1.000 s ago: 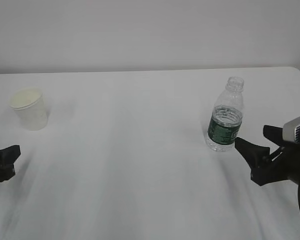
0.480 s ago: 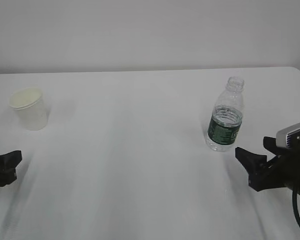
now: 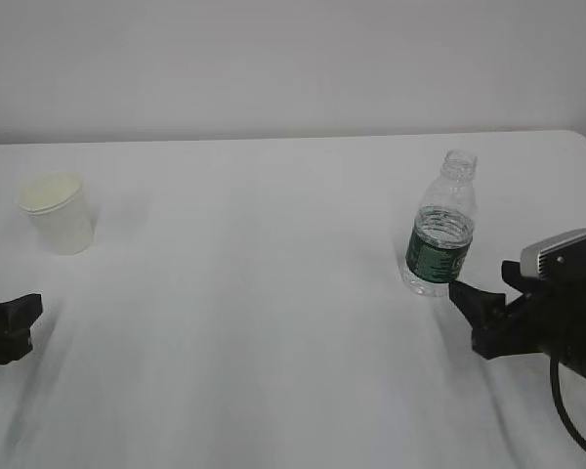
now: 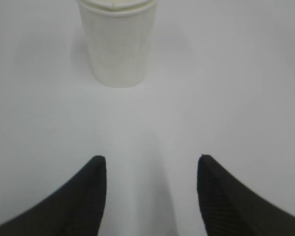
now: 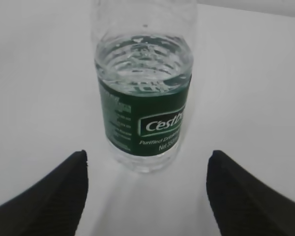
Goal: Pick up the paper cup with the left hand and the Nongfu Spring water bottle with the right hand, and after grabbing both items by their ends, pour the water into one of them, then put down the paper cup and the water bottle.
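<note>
Since a second ago your right hand (image 3: 488, 308) has crept in from the right edge toward the C'estbon water bottle (image 3: 439, 227), so its nearer black fingertip now sits just beside the bottle's base, while your left hand (image 3: 20, 315) has barely shifted at the left edge and the paper cup (image 3: 57, 212) and bottle stand where they stood. You can see the bottle upright on the white table (image 3: 264, 293), right of centre, uncapped, with water up to about the top of its dark green label. From your right wrist view the bottle (image 5: 143, 98) stands straight ahead, centred between the two dark fingers (image 5: 54, 196), which are spread wide on either side of it and touch nothing. You have the cup upright near the far left of the table, well apart from the bottle, open mouth up, pale yellowish inside. From your left wrist view the cup (image 4: 119, 42) stands ahead and a little left of the centre line, clear of the fingertips (image 4: 91, 182); that claw is moderately spread and holds nothing. Both of your claws hover low over the table, neither gripping its item
</note>
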You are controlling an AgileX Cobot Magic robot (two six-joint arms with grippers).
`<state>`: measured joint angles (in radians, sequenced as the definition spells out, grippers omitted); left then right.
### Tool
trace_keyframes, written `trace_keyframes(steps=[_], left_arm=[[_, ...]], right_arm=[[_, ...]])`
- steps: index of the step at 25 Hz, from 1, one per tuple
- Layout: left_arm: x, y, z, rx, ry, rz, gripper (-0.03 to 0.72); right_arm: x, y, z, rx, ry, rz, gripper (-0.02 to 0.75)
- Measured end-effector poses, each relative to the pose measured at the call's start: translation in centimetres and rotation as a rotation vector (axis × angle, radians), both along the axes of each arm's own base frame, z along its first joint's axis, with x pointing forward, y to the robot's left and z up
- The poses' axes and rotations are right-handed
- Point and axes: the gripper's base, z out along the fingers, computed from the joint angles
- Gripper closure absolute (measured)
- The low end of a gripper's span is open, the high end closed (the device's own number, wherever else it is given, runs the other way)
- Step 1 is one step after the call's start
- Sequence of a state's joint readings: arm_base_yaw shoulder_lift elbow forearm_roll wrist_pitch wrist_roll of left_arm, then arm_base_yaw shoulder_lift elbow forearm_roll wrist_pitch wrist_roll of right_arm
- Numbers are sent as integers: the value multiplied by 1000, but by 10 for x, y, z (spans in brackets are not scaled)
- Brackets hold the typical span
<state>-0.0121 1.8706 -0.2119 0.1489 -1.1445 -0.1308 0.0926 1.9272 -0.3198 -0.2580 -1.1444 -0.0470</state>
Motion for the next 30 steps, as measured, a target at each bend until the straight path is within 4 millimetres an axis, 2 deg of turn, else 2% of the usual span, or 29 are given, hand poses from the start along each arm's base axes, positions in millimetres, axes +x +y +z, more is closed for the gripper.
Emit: trace_keyframes(steps=[11, 18, 30], left_arm=[[0, 0, 0, 0, 0, 0, 267], [0, 0, 0, 0, 0, 0, 251], [0, 0, 0, 0, 0, 0, 264]], right_arm=[[14, -1, 3, 6, -39, -27, 148], [16, 1, -14, 76, 42, -34, 141], [30, 5, -10, 96, 2, -16, 141]])
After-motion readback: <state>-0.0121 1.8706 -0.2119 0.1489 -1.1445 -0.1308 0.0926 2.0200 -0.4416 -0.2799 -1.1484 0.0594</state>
